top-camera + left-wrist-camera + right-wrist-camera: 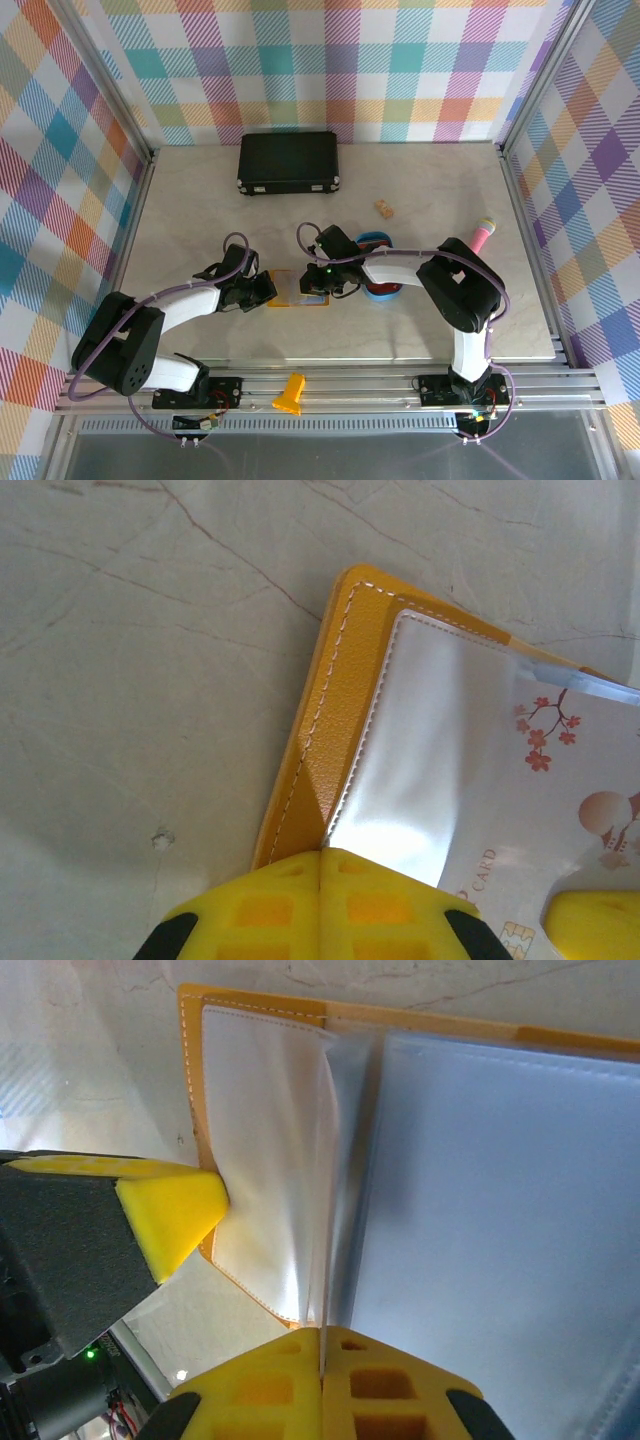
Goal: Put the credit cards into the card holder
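The card holder (298, 288) lies open on the counter (200, 200), well nearer than the black case (288, 163) — left pincer (320, 865) clenched, pressing its edge — right pincer (322, 1345) clenched on its clear inner leaf (325, 1160); a blossom-printed card (560, 810) sits tucked inside.

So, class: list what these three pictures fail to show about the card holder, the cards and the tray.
Top view: the blue tray lies largely under the right arm; its contents are hidden.
Top view: the card holder is too small to count cards.
Left wrist: the blossom card is cut off by the frame edge; its lettering is incomplete.
Right wrist: glare on the clear sleeves masks their contents.
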